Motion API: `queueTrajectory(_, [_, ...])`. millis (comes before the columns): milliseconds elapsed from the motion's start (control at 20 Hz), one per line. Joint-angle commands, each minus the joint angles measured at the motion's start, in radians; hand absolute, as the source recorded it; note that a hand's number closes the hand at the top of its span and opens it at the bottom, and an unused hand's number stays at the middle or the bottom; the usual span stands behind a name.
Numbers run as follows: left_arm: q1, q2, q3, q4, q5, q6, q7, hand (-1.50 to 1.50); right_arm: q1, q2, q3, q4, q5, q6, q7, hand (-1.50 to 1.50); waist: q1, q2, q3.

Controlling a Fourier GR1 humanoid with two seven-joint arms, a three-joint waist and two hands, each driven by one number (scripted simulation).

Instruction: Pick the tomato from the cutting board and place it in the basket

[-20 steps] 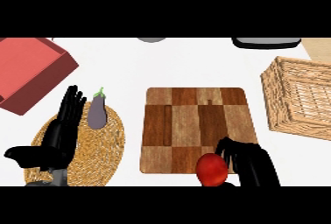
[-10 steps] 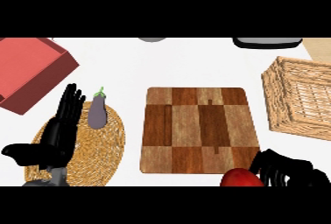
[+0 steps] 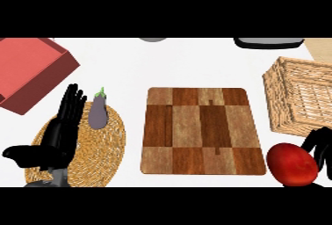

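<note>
The right hand [image 3: 322, 144], fingers grasping the tomato [image 3: 292, 165], hangs beside the cutting board [image 3: 201, 132], with the basket [image 3: 285, 105] wall just ahead. The left hand [image 3: 57, 136], fingers released, rests over a woven mat [image 3: 103, 149] near an eggplant [image 3: 98, 112].

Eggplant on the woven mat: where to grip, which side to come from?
Grip the eggplant at its thick purple middle, not the green stem. It lies flat on the woven mat, stem pointing away, so close across its narrow width from its left, where the left robot hand lies open.

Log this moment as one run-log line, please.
right hand: shut on tomato | tomato: off cutting board, beside its right edge, not yet in basket | left hand: open over woven mat
</note>
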Motion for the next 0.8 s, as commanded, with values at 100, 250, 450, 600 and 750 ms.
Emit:
queueTrajectory(100, [0.016, -0.001, 0.019, 0.038, 0.007, -0.044, -0.037, 0.00, 0.074, -0.032, -0.262, -0.057, -0.232, 0.055, -0.112, 1.50, -0.004, 0.000, 0.001])
queueTrajectory(250, [-0.057, -0.005, 0.031, 0.029, -0.005, -0.008, 0.029, 0.00, 0.006, -0.016, -0.351, -0.001, -0.319, 0.072, -0.136, 1.50, -0.006, 0.001, 0.001])
queueTrajectory(450, [-0.010, -0.022, 0.012, 0.022, -0.030, -0.023, -0.007, 0.00, -0.003, -0.023, -0.494, 0.099, -0.433, 0.099, -0.233, 1.50, 0.003, 0.001, 0.000])
queueTrajectory(600, [0.001, -0.027, 0.038, 0.020, -0.031, -0.044, -0.041, 0.00, 0.003, -0.022, -0.537, 0.219, -0.396, 0.103, -0.354, 1.50, 0.008, 0.001, 0.000])
queueTrajectory(750, [0.004, -0.039, 0.023, 0.038, -0.041, -0.047, -0.023, 0.00, -0.001, -0.081, -0.649, 0.348, -0.447, 0.131, -0.469, 1.50, 0.006, 0.001, 0.000])
